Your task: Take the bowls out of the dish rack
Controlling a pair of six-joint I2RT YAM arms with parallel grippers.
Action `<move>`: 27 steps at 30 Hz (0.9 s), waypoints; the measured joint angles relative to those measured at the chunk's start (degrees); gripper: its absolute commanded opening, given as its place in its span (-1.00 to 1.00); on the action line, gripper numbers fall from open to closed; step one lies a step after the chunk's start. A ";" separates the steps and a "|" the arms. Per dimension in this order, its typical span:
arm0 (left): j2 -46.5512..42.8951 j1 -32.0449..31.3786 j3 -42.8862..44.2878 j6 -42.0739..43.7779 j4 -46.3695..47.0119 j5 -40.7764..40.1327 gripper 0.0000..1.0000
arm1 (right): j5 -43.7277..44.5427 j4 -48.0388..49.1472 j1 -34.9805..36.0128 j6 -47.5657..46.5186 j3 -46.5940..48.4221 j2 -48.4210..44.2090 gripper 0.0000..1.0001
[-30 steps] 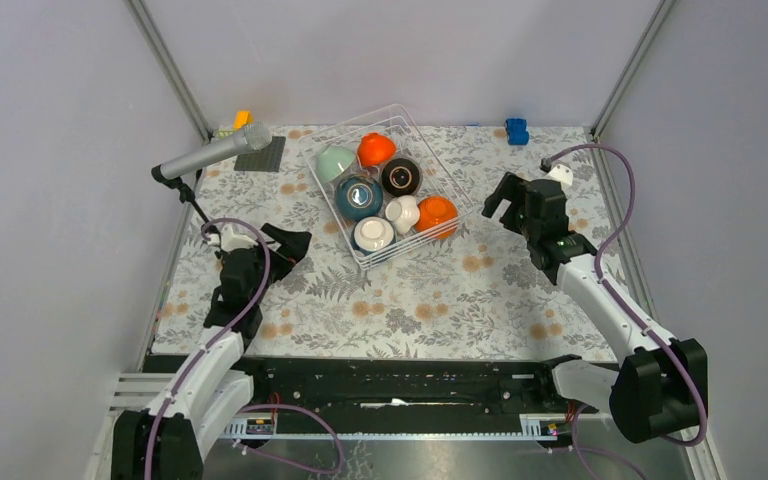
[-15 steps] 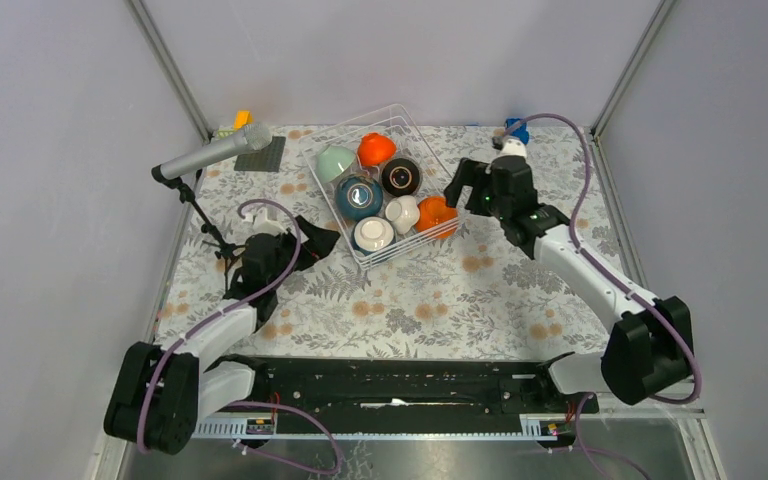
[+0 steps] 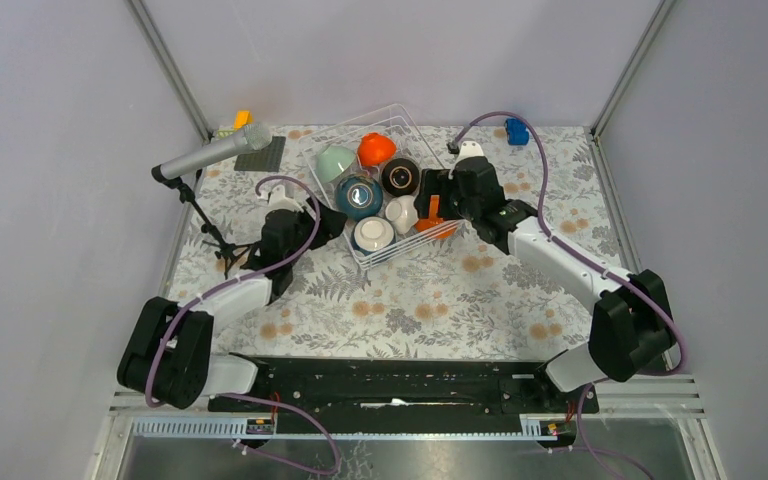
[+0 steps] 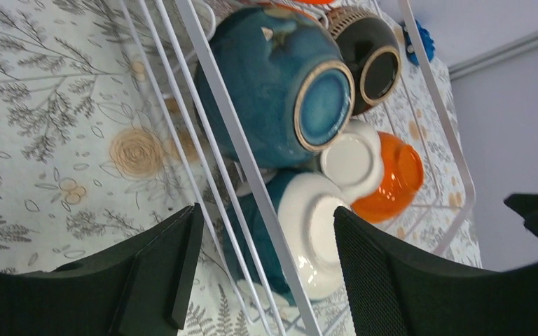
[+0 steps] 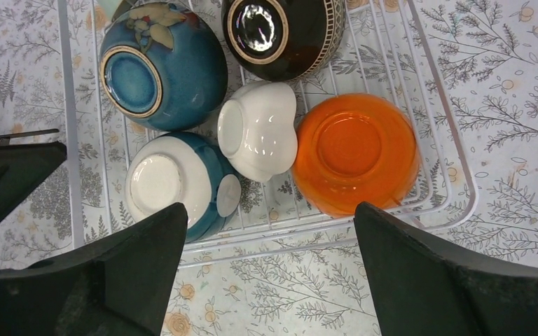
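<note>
Teal bowl (image 5: 162,66), orange bowl (image 5: 356,154)

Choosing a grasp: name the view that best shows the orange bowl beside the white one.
Right wrist: the orange bowl appears whole, close. In the top view the right gripper hides most of it; left wrist shows it partly behind the white bowl.

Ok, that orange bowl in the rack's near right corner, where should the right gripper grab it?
From straight above, probably pinching the raised foot ring of the orange bowl: it lies upside down, rim on the dish rack wires, with the white bowl crowding one side and the rack wall close on the other.
</note>
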 measured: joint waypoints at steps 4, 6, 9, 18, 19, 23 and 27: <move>3.28 0.00 3.91 0.24 -1.97 -2.73 0.36 | 0.90 -0.02 0.00 -0.70 -0.17 -0.31 0.94; 5.03 -0.07 5.84 0.52 -3.32 -3.87 0.27 | 1.84 -0.04 0.00 -1.11 -0.50 -1.05 0.95; 7.63 -0.55 9.14 0.72 -6.54 -5.77 0.13 | 3.10 0.00 0.00 -1.60 -1.16 -2.54 0.96; 9.62 -3.39 12.20 1.27 -10.75 -10.29 -0.25 | 5.70 0.00 0.00 -2.19 -3.04 -6.67 0.98; 9.62 -3.61 12.22 1.38 -10.75 -10.45 -0.28 | 5.97 -0.02 0.00 -2.23 -3.32 -7.02 0.98; 9.62 -3.89 12.22 1.38 -10.82 -10.49 -0.56 | 6.12 -0.02 0.00 -2.34 -4.22 -8.04 0.98; 9.60 -4.22 12.26 0.33 -11.37 -10.78 -0.79 | 6.36 -0.02 0.00 -2.34 -4.63 -8.76 0.99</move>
